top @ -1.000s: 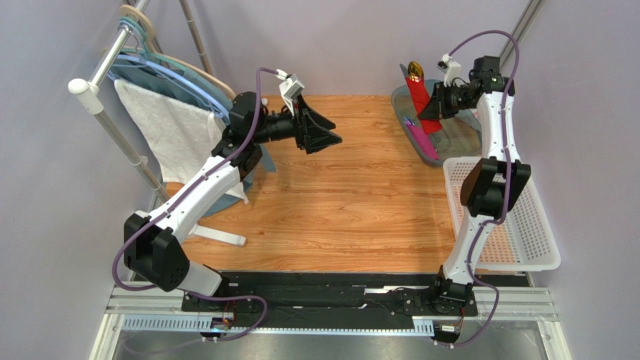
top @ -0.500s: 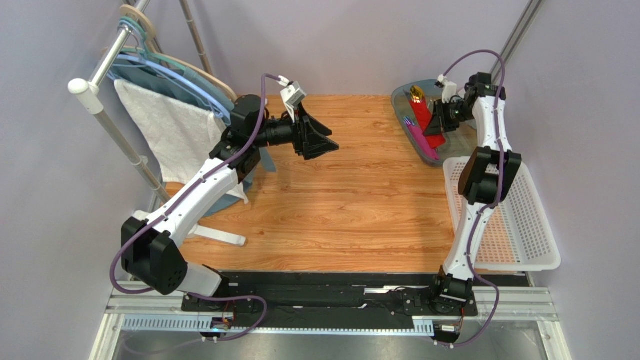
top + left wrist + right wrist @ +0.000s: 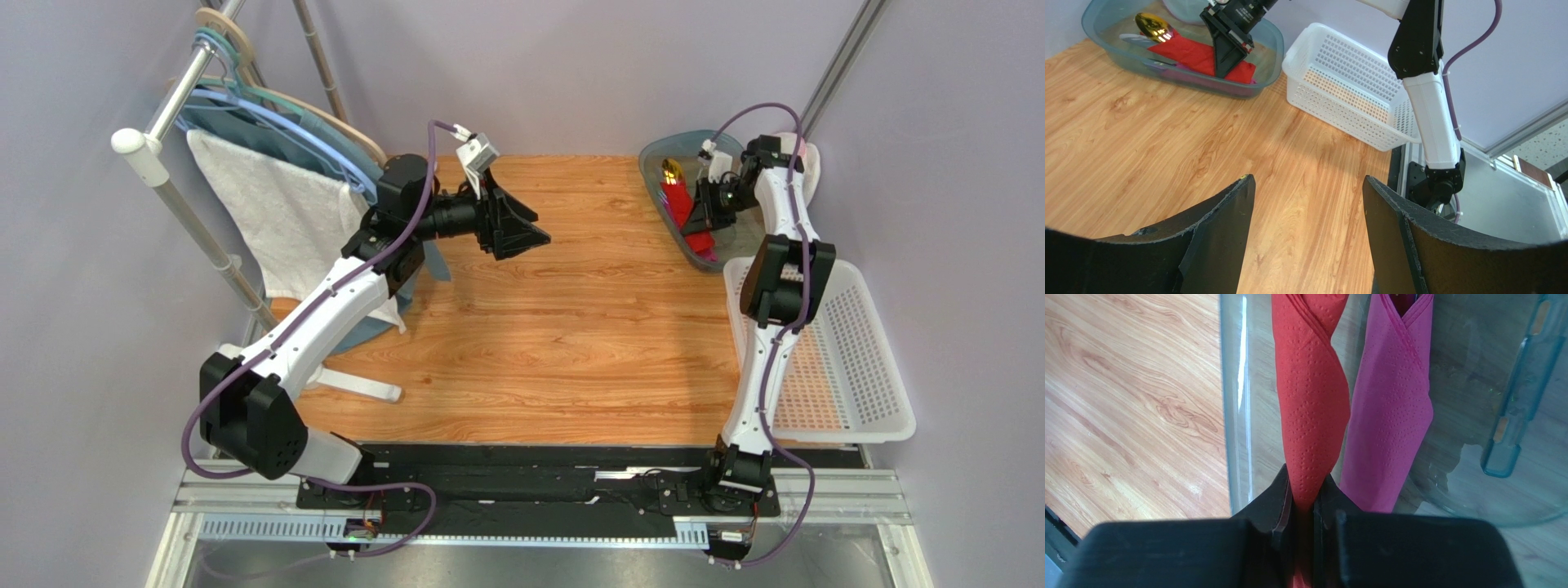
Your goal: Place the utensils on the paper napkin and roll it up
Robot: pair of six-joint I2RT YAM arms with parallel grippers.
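Note:
The red paper napkin (image 3: pixel 1312 386) is twisted and pinched at one end between my right gripper's (image 3: pixel 1303 496) shut jaws, over a clear blue-tinted bin (image 3: pixel 1232 416). In the top view my right gripper (image 3: pixel 708 206) is over the bin (image 3: pixel 654 153) at the back right, with the napkin (image 3: pixel 678 196) in it. A gold-coloured spoon (image 3: pixel 1152 26) and a grey utensil handle (image 3: pixel 1131 40) stick out of the red napkin. My left gripper (image 3: pixel 525 228) is open and empty above the wooden table; it also shows in the left wrist view (image 3: pixel 1306 180).
A pink napkin (image 3: pixel 1392 404) lies beside the red one in the bin. A white perforated basket (image 3: pixel 859 368) stands at the right edge. A rack with hangers and a white towel (image 3: pixel 276 202) stands at the left.
My right gripper has moved down and a little toward the front, lowering the red napkin it holds. My left gripper has shifted only slightly.

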